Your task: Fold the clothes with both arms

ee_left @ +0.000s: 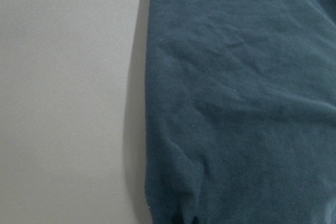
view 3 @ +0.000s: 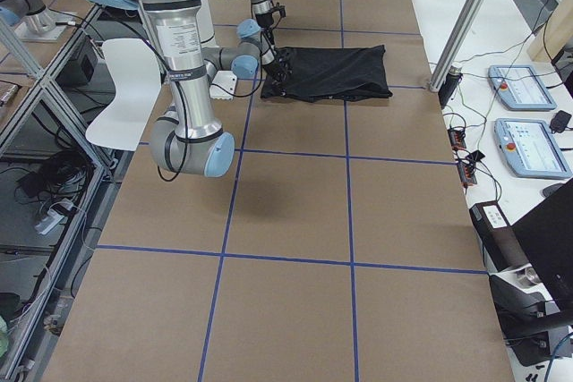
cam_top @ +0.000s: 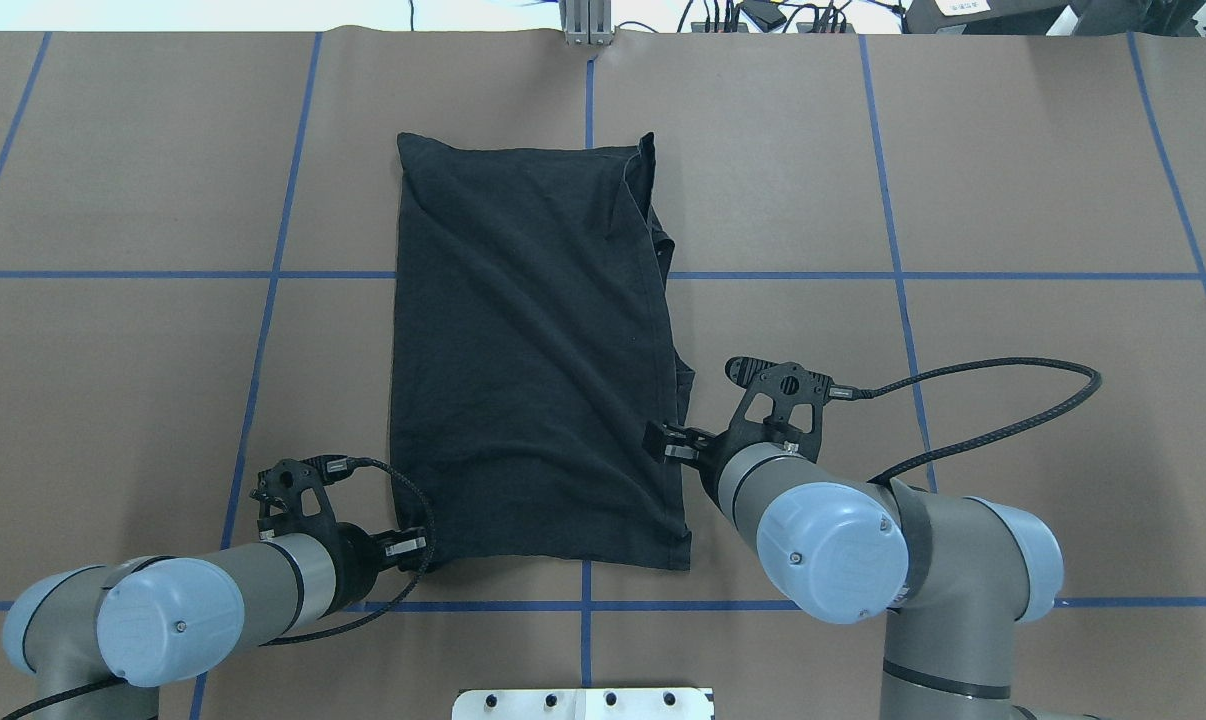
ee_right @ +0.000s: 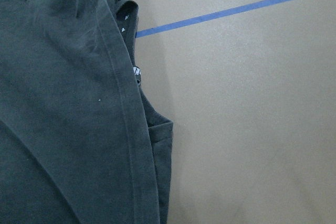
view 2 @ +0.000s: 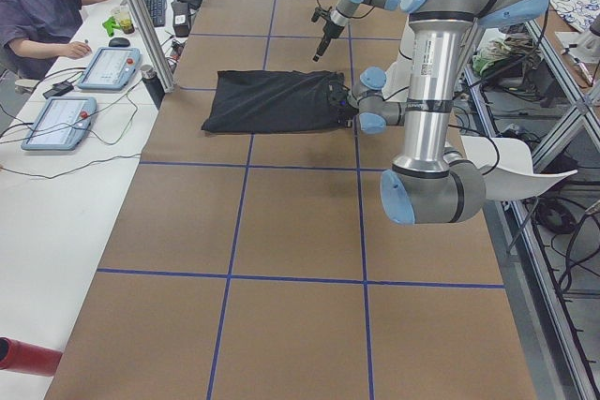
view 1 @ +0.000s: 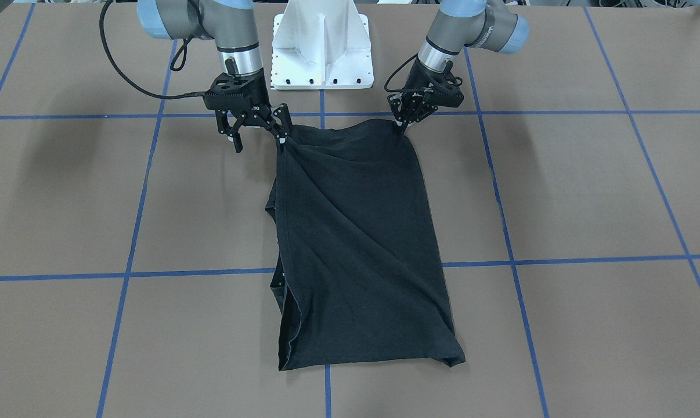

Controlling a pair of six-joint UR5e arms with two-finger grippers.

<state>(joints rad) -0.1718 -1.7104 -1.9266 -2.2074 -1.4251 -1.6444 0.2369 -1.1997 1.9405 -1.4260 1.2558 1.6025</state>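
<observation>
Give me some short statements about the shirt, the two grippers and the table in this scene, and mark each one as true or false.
1. The black T-shirt lies folded into a long strip on the table. True.
2. Its printed logo faces up. False: the upper side is plain black.
3. The left gripper and the right gripper are both at the shirt's end nearest the white pedestal. True.
4. The right gripper's jaws are shut. False: they stand wide apart.
5. The table is plain white. False: it is brown with blue tape lines.

plain black t-shirt (view 1: 356, 244); brown table (view 1: 588, 191) with blue grid lines (view 1: 559, 260); white pedestal (view 1: 321, 46)
</observation>
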